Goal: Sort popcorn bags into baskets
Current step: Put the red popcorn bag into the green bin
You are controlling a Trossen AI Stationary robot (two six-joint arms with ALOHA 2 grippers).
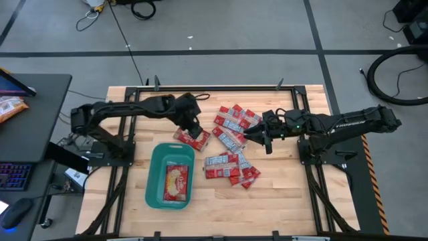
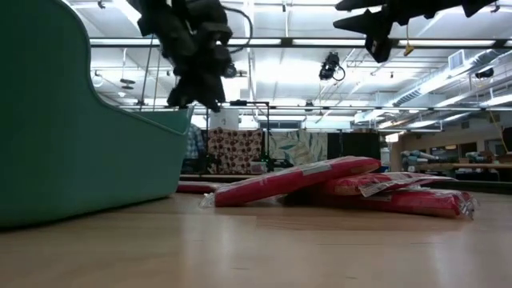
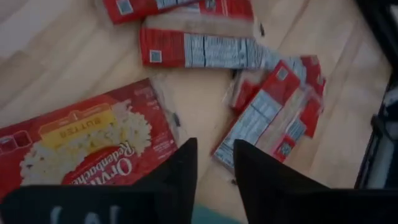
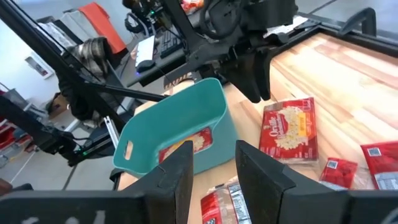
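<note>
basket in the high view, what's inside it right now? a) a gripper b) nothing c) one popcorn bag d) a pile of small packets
c: one red popcorn bag lies flat in the teal basket; the other packets are out on the table.

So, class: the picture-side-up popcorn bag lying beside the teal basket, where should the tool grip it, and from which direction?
The popcorn bag lies flat on the table, so probably come straight down and pinch a free edge. The left tool, open, hangs above its edge farthest from the basket, nearest the loose pile, where bare wood leaves finger room.
</note>
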